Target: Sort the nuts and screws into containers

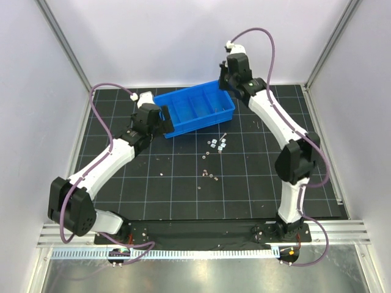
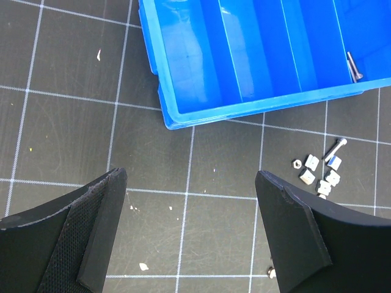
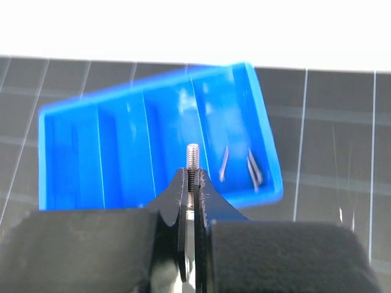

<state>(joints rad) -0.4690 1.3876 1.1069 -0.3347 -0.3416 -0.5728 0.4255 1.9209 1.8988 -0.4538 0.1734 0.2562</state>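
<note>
The blue tray of containers lies at the back of the gridded mat. My right gripper is shut on a screw whose threaded tip pokes out above the pads. It hovers over the tray's rim, near the right-end compartment where other screws lie. In the top view that gripper is at the tray's far right corner. My left gripper stands open and empty over the mat, just short of the tray's near left corner. A cluster of nuts and one screw lie right of it.
Several more small metal pieces lie on the mat nearer the arms, below the nut cluster. White specks dot the mat. Pale walls with metal posts close in the back and both sides of the mat.
</note>
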